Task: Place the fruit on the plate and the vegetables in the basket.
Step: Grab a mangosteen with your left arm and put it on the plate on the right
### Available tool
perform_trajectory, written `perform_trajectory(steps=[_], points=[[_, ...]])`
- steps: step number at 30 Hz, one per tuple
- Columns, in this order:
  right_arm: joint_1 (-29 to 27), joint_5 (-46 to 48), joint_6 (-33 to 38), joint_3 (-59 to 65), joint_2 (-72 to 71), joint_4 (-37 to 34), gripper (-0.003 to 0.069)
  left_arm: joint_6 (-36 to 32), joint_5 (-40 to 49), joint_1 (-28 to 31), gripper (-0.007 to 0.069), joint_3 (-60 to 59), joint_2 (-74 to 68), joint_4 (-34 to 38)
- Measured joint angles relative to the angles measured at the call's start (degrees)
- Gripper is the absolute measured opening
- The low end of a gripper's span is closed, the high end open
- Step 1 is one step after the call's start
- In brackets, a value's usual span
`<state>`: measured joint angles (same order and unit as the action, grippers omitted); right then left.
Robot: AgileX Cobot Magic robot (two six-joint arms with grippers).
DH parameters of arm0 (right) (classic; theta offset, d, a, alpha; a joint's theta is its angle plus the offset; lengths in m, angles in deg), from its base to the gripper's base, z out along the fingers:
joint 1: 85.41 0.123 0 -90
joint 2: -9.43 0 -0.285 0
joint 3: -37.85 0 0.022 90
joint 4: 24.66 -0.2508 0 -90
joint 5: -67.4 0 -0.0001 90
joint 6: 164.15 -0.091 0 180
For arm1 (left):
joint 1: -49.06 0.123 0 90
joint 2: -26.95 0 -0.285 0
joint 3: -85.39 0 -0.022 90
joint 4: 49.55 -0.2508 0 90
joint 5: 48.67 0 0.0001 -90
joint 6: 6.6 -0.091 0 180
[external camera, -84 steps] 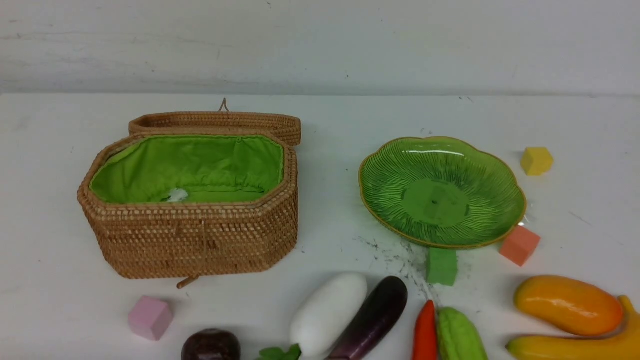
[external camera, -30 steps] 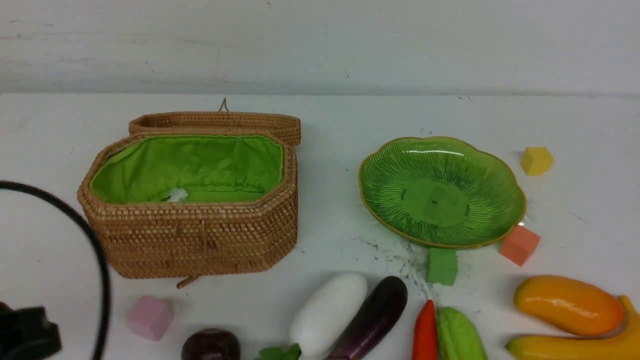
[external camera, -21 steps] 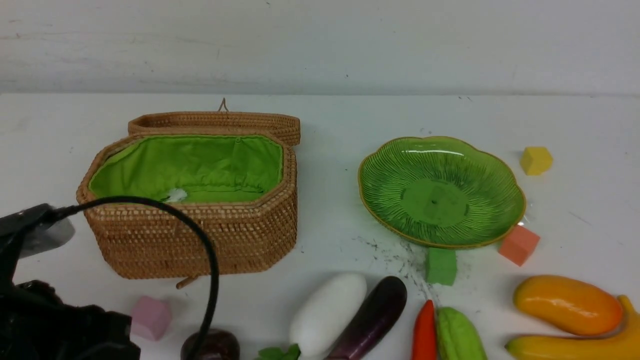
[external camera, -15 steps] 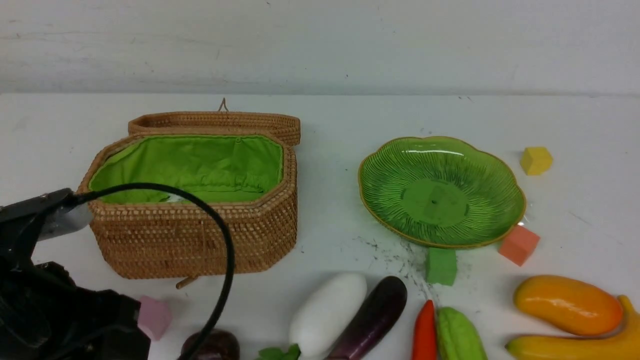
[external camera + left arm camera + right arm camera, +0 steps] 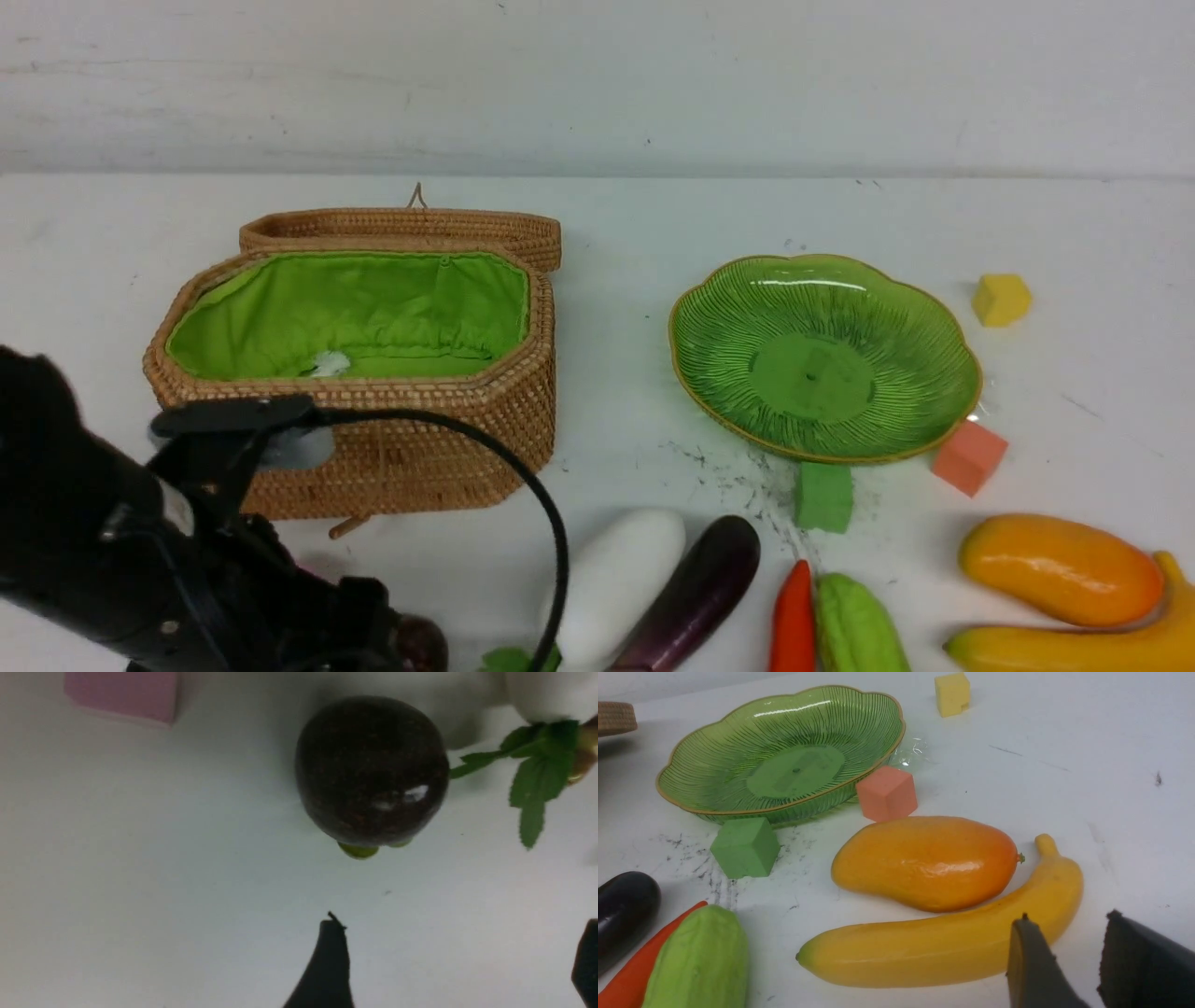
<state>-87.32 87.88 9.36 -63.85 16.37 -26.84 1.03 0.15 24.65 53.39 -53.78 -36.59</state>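
Observation:
The dark purple mangosteen point(image 5: 371, 770) sits on the table just beyond my left gripper point(image 5: 460, 924), which is open wide and holds nothing. In the front view the left arm covers most of the mangosteen point(image 5: 422, 644). The white radish point(image 5: 611, 583), eggplant point(image 5: 695, 593), red pepper point(image 5: 794, 621) and green gourd point(image 5: 859, 625) lie along the near edge. The mango point(image 5: 924, 861) and banana point(image 5: 943, 947) lie in front of my right gripper point(image 5: 1069, 921), open a little beside the banana's end. The green plate point(image 5: 822, 364) and the open basket point(image 5: 392, 457) are both empty.
A pink cube point(image 5: 121, 695) lies near the mangosteen. A green cube point(image 5: 825, 497) and an orange cube point(image 5: 969, 457) touch the plate's near rim, and a yellow cube point(image 5: 1001, 300) sits behind it to the right. The basket lid point(image 5: 401, 227) hangs open behind.
My left arm has come in from the lower left and moved right, covering the pink cube and reaching the mangosteen. Its jaws have opened wide. Nothing else has moved.

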Motion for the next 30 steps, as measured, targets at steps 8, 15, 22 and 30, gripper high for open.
perform_trajectory(steps=[8,15,22,30], points=[[0.0,0.0,0.0,0.0,0.0,0.0,0.0242,6.1,-3.6,-1.3,0.0636,6.5,-12.2,-5.9],[0.0,0.0,0.0,0.0,0.0,0.0,0.0242,6.9,-4.7,-1.3,0.0606,7.9,-21.4,-5.8],[0.0,0.0,0.0,0.0,0.0,0.0,0.0242,6.2,-4.7,-1.3,0.0563,8.1,-22.0,-4.9],[0.0,0.0,0.0,0.0,0.0,0.0,0.0242,6.2,1.0,-1.3,0.0563,12.9,-16.9,-3.9]])
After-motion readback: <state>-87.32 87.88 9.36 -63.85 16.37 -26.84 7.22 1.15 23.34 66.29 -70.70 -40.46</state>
